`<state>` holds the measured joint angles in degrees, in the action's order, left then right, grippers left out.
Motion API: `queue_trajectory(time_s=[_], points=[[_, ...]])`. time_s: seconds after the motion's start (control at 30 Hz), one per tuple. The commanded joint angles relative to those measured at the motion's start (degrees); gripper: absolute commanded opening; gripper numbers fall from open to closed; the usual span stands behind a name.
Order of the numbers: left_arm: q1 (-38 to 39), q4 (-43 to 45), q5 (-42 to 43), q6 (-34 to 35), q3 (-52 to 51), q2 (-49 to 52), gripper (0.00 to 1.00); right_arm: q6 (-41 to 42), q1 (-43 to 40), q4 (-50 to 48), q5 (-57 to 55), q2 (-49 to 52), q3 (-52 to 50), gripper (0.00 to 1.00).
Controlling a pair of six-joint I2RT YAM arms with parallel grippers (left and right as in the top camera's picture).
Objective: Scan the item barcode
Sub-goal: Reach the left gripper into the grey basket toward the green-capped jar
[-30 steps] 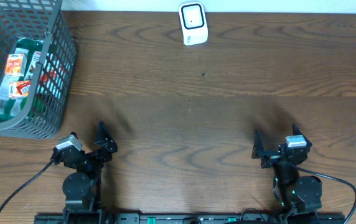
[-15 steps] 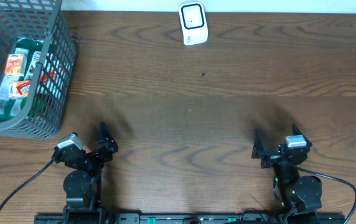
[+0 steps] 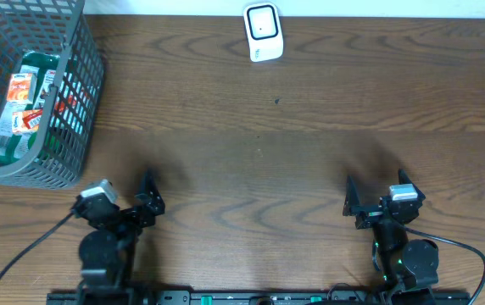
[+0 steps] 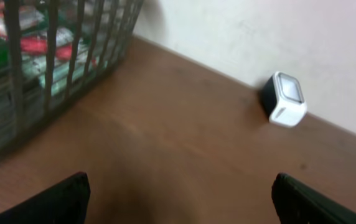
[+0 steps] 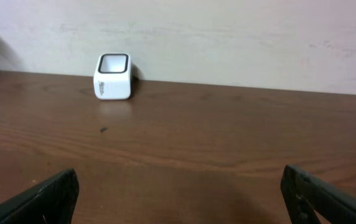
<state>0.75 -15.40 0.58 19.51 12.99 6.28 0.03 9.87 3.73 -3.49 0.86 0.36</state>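
My left gripper (image 4: pixel 181 200) and right gripper (image 5: pixel 179 194) sit at the bottom of the overhead frame, both sets of fingers spread wide, pinching nothing. The packaged items (image 3: pixel 19 108) lie inside the grey wire basket (image 3: pixel 78 127) at upper left. The white scanner (image 3: pixel 262 31) stands at top centre of the wooden table (image 3: pixel 310 152).

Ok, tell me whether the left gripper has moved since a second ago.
Yes, slightly. In the overhead view the left gripper has swung a little to the right, away from the grey basket, which has stayed where it was.
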Motion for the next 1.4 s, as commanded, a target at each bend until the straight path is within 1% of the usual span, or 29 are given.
queue_trajectory(time_s=[0.0,0.07,0.1,0.13,0.3,0.4,0.53,0.63,0.73,0.77,0.83,0.87,0.93,1.1,1.17,1.3,1.37], points=[[-0.26,-5.27,1.84,-1.70,13.53,3.87,0.94,1.01,-0.24,0.20,-0.55,-0.07,-0.04,0.99],[-0.26,-10.40,2.01,-1.70,21.09,7.89,0.94,1.01,-0.24,0.20,-0.52,-0.07,-0.04,0.99],[-0.26,-15.65,2.01,-1.92,28.70,12.33,0.94,1.01,-0.24,0.20,-0.52,-0.07,-0.04,0.99],[-0.26,-18.80,1.99,-2.36,33.42,15.17,0.94,1.01,-0.24,0.17,-0.55,-0.07,-0.04,0.99],[-0.26,-34.29,0.68,-8.48,58.80,31.19,0.94,1.01,-0.24,0.17,-0.55,-0.07,-0.04,0.99],[-0.26,-43.34,-3.34,-9.44,76.83,43.23,0.94,1.01,-0.24,0.17,-0.55,-0.07,-0.04,0.99],[-0.26,-56.50,-3.87,-10.86,102.49,60.39,0.94,1.01,-0.24,0.20,-0.55,-0.07,-0.04,0.99],[-0.33,-66.49,-7.45,-12.20,120.93,72.85,0.94,1.01,-0.24,0.20,-0.55,-0.07,-0.04,0.99],[-1.42,-73.02,-7.91,-12.22,133.26,82.23,0.94,1.01,-0.24,0.17,-0.55,-0.07,-0.04,0.99],[-1.95,-73.70,-7.96,-12.22,135.80,84.70,0.94,1.01,-0.24,0.17,-0.55,-0.04,-0.04,0.99],[-2.60,-73.48,-8.13,-12.24,137.68,88.11,0.94,1.01,-0.24,0.20,-0.55,-0.07,-0.04,0.99],[-2.91,-73.22,-8.37,-12.22,137.65,89.09,0.98,1.01,-0.24,0.17,-0.55,-0.07,-0.04,0.99],[-3.19,-72.22,-8.35,-12.20,137.63,90.77,0.98,1.01,-0.24,0.20,-0.55,-0.07,-0.04,0.99],[-3.89,-74.99,-12.24,-11.76,137.61,93.96,0.98,1.01,-0.24,0.17,-0.55,-0.07,-0.04,0.99],[-4.92,-76.83,-12.26,-9.05,137.61,94.92,0.98,1.01,-0.24,0.20,-0.55,-0.07,-0.04,0.99],[-10.14,-81.22,-12.24,1.31,137.24,95.95,0.98,1.01,-0.24,0.17,-0.55,-0.07,-0.04,0.99],[-13.57,-81.37,-12.22,6.51,136.10,96.06,0.98,1.01,-0.24,0.20,-0.52,-0.07,-0.04,0.99]])
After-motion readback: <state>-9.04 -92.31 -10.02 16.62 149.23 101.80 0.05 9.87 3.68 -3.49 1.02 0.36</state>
